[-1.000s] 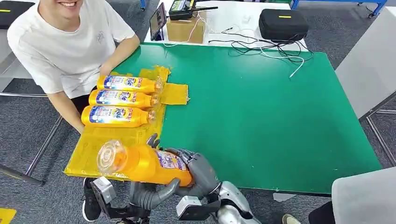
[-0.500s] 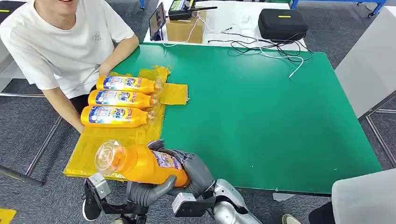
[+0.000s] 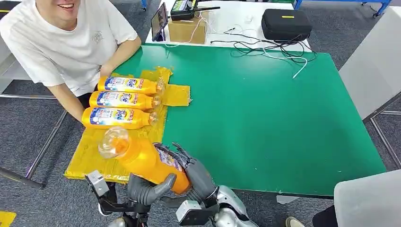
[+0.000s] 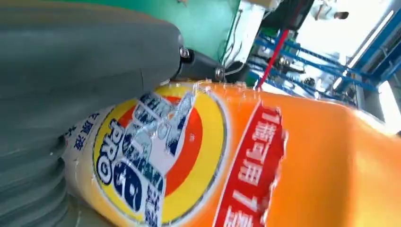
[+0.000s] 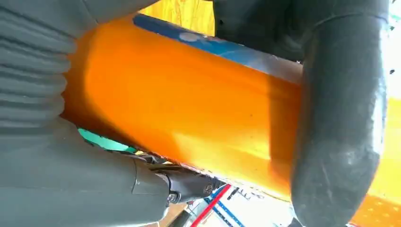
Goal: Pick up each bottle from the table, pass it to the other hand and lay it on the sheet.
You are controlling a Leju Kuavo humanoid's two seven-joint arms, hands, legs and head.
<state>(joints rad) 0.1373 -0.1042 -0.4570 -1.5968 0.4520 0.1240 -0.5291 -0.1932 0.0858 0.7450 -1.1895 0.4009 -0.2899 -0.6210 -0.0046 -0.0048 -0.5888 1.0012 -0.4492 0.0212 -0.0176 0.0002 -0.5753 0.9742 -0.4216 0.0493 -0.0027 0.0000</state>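
**Orange bottle gripped by left hand as right hand lets go at near edge of table**

Item under handling: an orange plastic detergent bottle with a blue, red and yellow label [image 3: 142,161]. It sits off the table surface, tilted, its clear cap end raised toward the robot's left and over the near part of the yellow plastic sheet [image 3: 90,149]. Both hands are on it. The left hand [image 3: 146,188] wraps the lower body from beneath, with a thick grey finger curled up across the orange side. The right hand [image 3: 191,172] opens around the same end from the other side, dark fingers over the label. In the left wrist view the grey hand [image 4: 85,80] lies pressed against the bottle's label [image 4: 156,161]; in the right wrist view a thick grey finger [image 5: 340,118] bends around the orange body [image 5: 189,118] — the left hand closed on the bottle, the right hand letting go.

The yellow sheet lies along the left edge of the green table [image 3: 274,113]. On it lie three more orange bottles of the same kind, flat on their sides, side by side and parallel, caps pointing toward the middle of the table: far bottle [image 3: 127,85], middle bottle [image 3: 123,100], near bottle [image 3: 116,118].

A person in a white T-shirt [image 3: 61,42] sits at the table's left side, one forearm beside the far bottle.

Beyond the green table — a black case [image 3: 286,23], a cardboard box [image 3: 187,29] and loose cables [image 3: 265,47] on a white surface.
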